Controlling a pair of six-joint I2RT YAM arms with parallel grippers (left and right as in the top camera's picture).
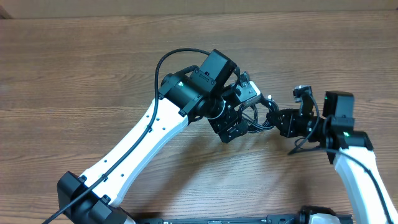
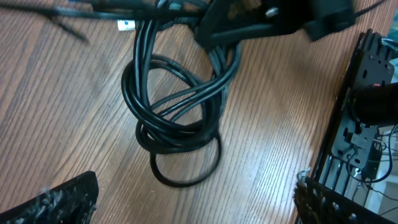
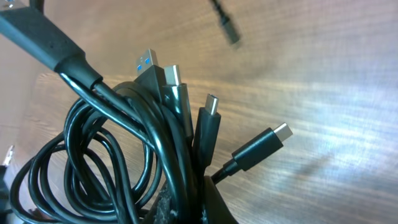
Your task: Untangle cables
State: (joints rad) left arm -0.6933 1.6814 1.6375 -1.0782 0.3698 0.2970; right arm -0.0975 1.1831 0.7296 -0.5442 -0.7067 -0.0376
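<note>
pinching the cables (image 3: 124, 149), right gripper (image 1: 277, 119); left gripper (image 2: 194, 208) agape

- We see a brown wooden worktop (image 1: 74, 74) filling nearly all of the overhead view, its grain running from left to right.
- Along the top edge of that view we make out a paler, plain strip (image 1: 186, 5) beyond the worktop's far edge; we cannot tell what it is.
- In the left wrist view we see a black metal frame (image 2: 348, 124) with rows of small holes, standing at the right past the worktop's edge.
- Behind it we notice thin wires (image 2: 368, 169) and a small red glow (image 2: 376, 78).
- In the right wrist view the worktop shows a bright sheen on its right side.
</note>
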